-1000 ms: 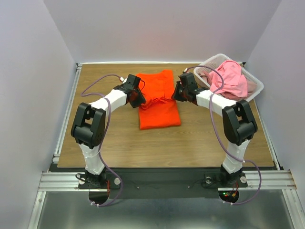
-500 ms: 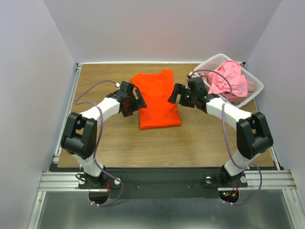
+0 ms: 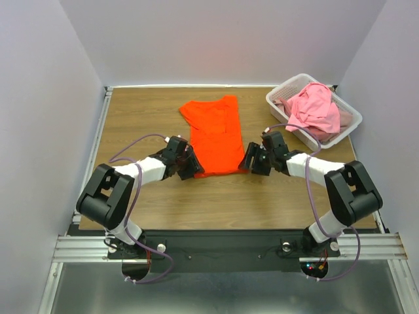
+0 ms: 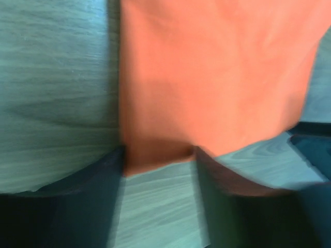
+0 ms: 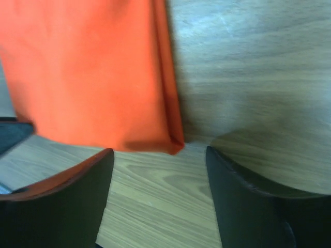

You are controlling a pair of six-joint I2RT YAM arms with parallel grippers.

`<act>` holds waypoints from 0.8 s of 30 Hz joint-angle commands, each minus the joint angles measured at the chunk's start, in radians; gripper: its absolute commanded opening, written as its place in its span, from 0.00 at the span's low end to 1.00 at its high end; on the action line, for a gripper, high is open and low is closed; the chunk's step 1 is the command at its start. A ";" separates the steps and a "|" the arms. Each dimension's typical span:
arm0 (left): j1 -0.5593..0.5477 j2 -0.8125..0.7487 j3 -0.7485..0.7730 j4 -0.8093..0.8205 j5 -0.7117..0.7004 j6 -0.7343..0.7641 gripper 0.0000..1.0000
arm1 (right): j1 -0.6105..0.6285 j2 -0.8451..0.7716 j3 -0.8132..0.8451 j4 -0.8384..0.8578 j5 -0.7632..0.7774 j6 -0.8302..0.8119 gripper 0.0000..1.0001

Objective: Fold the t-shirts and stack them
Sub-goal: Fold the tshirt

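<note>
The bright orange t-shirt [image 3: 214,134] lies folded lengthwise as a long strip on the wooden table. My left gripper [image 3: 194,169] is open, low at the shirt's near left corner [image 4: 155,155], which lies just in front of its fingers. My right gripper [image 3: 247,161] is open at the near right corner [image 5: 173,142], with bare wood between its fingers [image 5: 77,191]. The light pink t-shirt [image 3: 314,111] lies crumpled in the white lattice basket [image 3: 281,97] at the back right.
The wooden table [image 3: 137,196] has a metal rail along its left edge [image 3: 91,157] and white walls on three sides. The basket stands close to the right arm's elbow [image 3: 353,190].
Both grippers have let go of the orange shirt's middle and moved toward me to its near corners. The shirt now lies flatter.
</note>
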 commanded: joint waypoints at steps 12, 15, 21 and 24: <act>-0.045 0.020 -0.116 0.055 0.044 -0.042 0.00 | -0.004 0.054 -0.045 0.147 -0.072 0.056 0.11; -0.109 -0.061 -0.159 0.055 0.033 -0.068 0.00 | -0.004 -0.044 -0.117 0.136 -0.089 0.045 0.06; -0.333 -0.302 -0.282 0.012 -0.016 -0.217 0.00 | -0.004 -0.379 -0.257 -0.043 -0.090 0.010 0.06; -0.426 -0.418 -0.313 -0.003 -0.012 -0.280 0.00 | -0.004 -0.530 -0.272 -0.175 -0.083 0.004 0.06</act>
